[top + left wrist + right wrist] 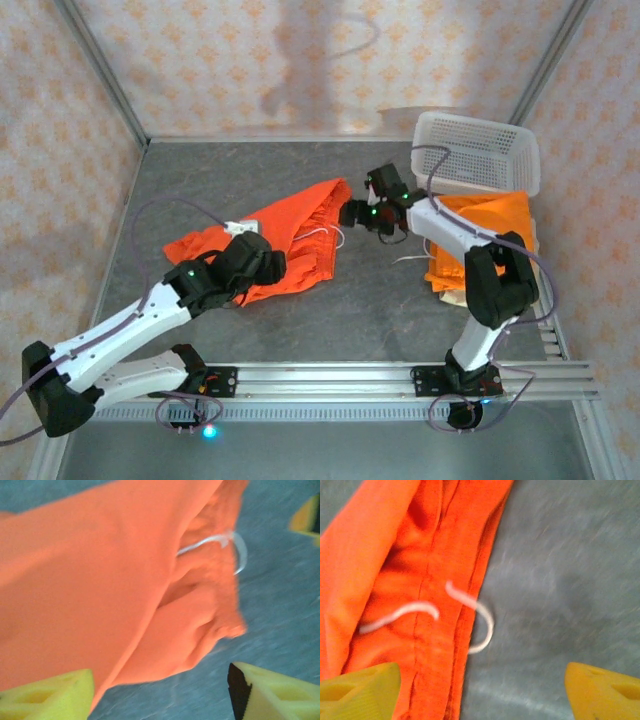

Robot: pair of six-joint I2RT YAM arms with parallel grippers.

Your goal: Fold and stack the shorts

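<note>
Left pincer [159, 692] above orange shorts [100, 580]

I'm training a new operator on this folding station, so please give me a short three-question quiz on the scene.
1. True or false: the spread orange shorts lie inside the white basket.
2. Which describes the right end effector? A) open, near the white drawstring; B) shut on the cloth; C) reaching into the basket.
3. Fill in: in the stack on the right, the folded orange shorts lie on a ____ pair.

Key
1. False: they lie on the table.
2. A.
3. Beige: the beige pair shows at the stack's near edge.
</note>
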